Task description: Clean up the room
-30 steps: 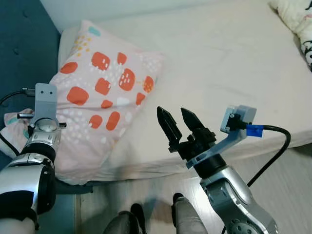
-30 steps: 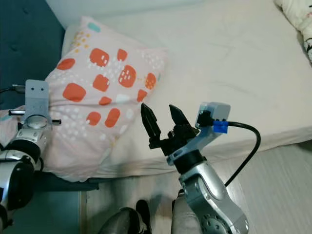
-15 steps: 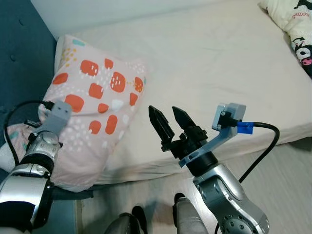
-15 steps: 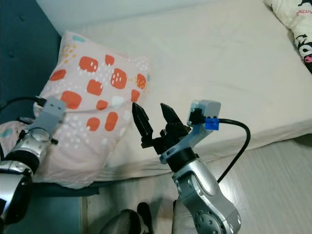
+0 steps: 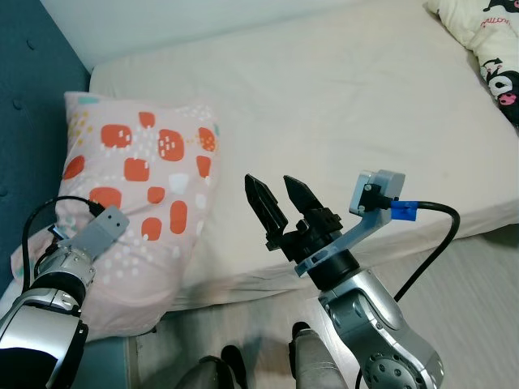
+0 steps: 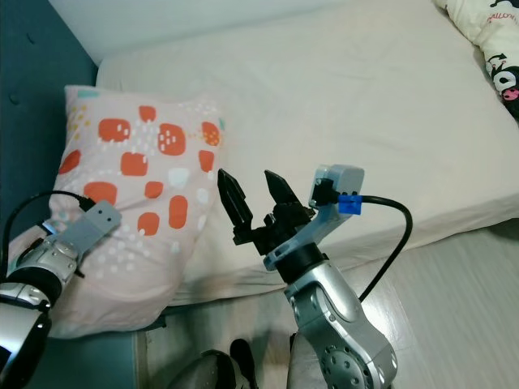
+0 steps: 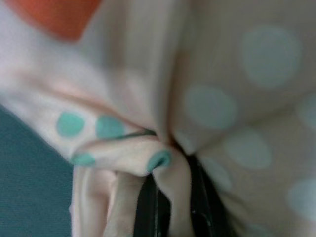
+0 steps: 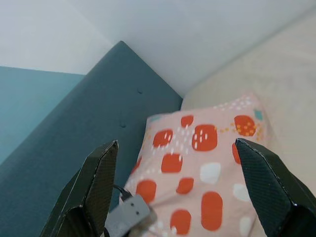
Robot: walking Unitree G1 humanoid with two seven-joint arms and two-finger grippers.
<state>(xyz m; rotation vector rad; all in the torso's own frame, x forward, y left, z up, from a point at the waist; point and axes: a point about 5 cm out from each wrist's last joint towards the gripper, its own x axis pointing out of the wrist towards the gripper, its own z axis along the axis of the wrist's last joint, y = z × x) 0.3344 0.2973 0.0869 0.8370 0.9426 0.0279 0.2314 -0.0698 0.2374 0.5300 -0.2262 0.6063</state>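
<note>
Left end effector (image 7: pixel 170 207) pinches one pillow (image 5: pixel 142 203); right end effector (image 5: pixel 280 194) hovers spread wide.

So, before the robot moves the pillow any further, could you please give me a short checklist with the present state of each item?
1. Left end effector holds the pillow: ok; the left wrist view shows pillowcase fabric bunched between its fingers.
2. Right end effector free to help: ok; it is open with nothing between the fingers, above the mattress near its front edge.
3. Pillow fully supported by the mattress: not ok; its near corner overhangs the edge by the blue headboard.
4. Firmness of the left grip: cannot tell; the wrist view is blurred.
5. Right arm's cable clear of the bedding: ok; it loops beside the bed.
</note>
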